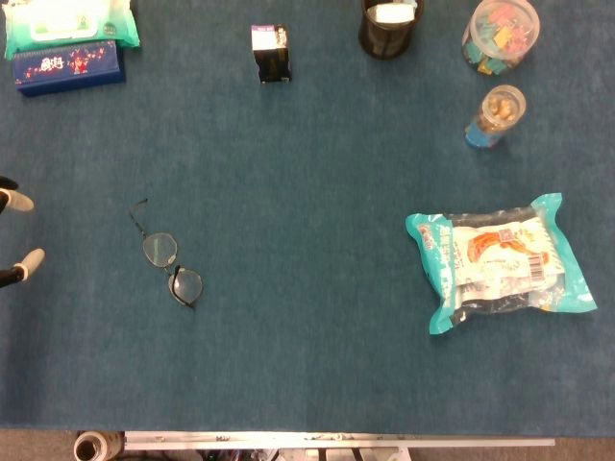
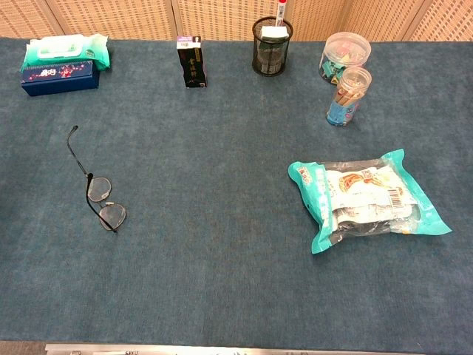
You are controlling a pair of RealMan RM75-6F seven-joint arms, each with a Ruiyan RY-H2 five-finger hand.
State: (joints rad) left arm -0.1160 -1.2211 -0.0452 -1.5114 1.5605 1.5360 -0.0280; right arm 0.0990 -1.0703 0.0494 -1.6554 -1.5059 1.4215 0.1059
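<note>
left hand only overhead, near glasses

Light was even and fairly bright in both views, falling from overhead, so shadows on the blue worktop were faint and short. The snack packet showed small glints on its clear film. The head view was softer and slightly blurred; the chest view was sharper, with mild perspective stretch near the front edge.

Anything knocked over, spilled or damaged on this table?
Nothing spilled or broken. The glasses lie with one temple arm folded out, and the snack bag lies flat at a slight angle. The small dark box and both jars stand upright.
</note>
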